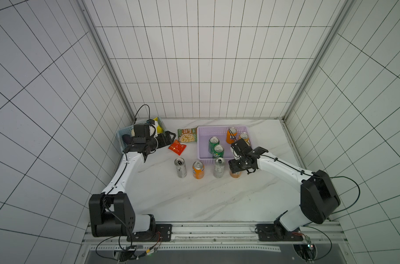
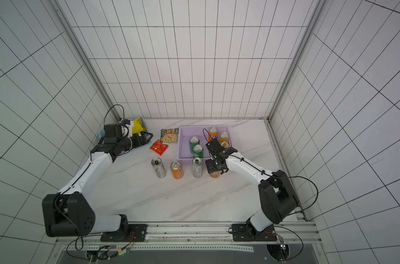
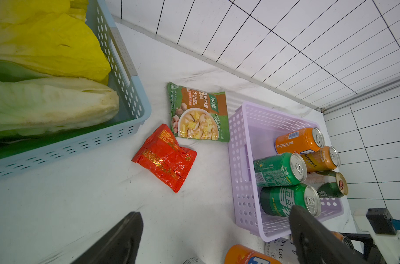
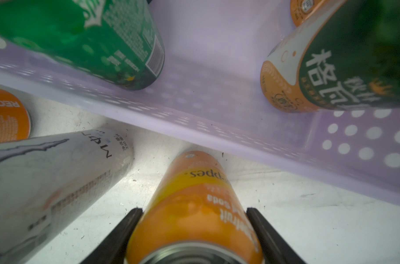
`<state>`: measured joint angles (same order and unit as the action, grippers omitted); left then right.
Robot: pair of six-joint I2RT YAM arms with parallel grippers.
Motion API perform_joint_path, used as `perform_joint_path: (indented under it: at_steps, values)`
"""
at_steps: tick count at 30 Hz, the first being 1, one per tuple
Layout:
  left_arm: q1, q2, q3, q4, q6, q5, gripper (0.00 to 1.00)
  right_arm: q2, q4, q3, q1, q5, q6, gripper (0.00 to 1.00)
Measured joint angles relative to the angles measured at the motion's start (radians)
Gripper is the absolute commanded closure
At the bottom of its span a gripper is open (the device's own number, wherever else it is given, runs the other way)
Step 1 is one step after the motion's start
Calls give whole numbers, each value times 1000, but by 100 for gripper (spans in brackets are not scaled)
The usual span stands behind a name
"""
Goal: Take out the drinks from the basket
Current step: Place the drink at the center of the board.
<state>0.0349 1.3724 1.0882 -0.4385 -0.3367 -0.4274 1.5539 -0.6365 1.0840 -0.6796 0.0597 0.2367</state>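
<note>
The orange can (image 4: 194,205) stands on the bench (image 4: 320,228) just outside the lilac basket (image 4: 217,130), closely flanked by the right fingers (image 4: 116,237), grip unclear; the left fingers (image 3: 116,242) are spread wide.

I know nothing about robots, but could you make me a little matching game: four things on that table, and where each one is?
Things:
1. red packet
2. leafy greens
3. dark green and orange can
4. orange can

Places:
A. in the lilac basket
B. between the right pincer fingers, standing on the table
C. in the light blue basket
D. lying between the two baskets

Pairs: 1-D, 2-C, 3-A, 4-B
</note>
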Motion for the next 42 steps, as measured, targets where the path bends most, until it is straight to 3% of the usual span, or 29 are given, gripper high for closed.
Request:
perform_joint_path:
  at_steps: [15,33,42]
  values:
    - [2,1,0,0,0,-1,2,-41,-18,9,0,3,-4,7]
    - [2,3,0,0,0,-1,2,-72,-97,186,96,6,-68,6]
    - [2,4,0,0,-4,-5,2,35,-108,277,203,2,-111,6]
